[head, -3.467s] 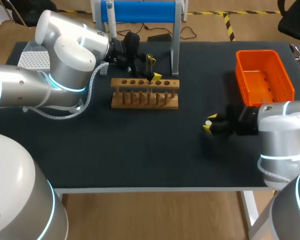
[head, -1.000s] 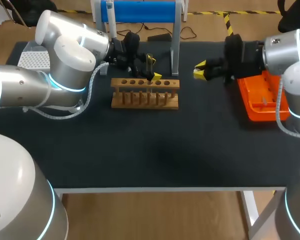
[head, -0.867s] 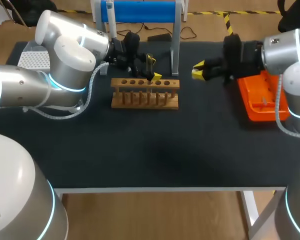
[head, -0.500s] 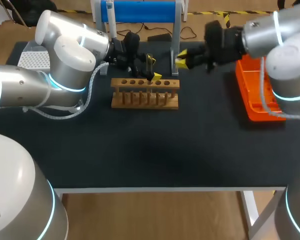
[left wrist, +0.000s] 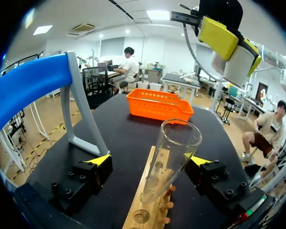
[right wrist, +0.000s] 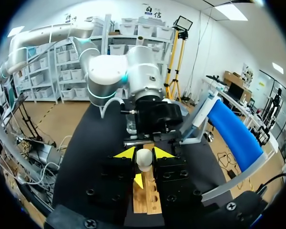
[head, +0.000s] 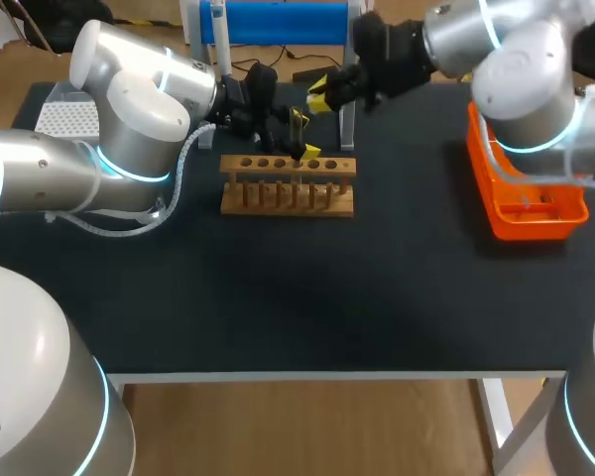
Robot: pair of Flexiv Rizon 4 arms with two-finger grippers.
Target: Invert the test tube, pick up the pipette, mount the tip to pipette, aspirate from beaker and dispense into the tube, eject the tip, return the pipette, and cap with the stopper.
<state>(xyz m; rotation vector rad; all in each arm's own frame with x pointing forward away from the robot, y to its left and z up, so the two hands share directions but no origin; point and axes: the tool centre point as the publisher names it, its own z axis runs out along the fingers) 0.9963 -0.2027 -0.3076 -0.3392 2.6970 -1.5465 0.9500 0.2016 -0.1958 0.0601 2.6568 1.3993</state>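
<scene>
Black table (head: 307,297) — left tool (left wrist: 150,160) wide, test tube (left wrist: 168,161) in its gap — right tool (right wrist: 144,153) pinches the white stopper (right wrist: 143,160).

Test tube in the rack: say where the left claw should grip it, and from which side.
Best grip the test tube on bare glass just below its open rim, above the wooden rack, from both sides: it stands mouth-up inside the open left claw.

A glass test tube (left wrist: 170,160) stands mouth-up and leaning in the wooden rack (left wrist: 144,213), between the left gripper's (left wrist: 150,161) wide-spread fingers. An orange basket (left wrist: 158,106) lies ahead. The right gripper (left wrist: 233,50) hangs above.
</scene>
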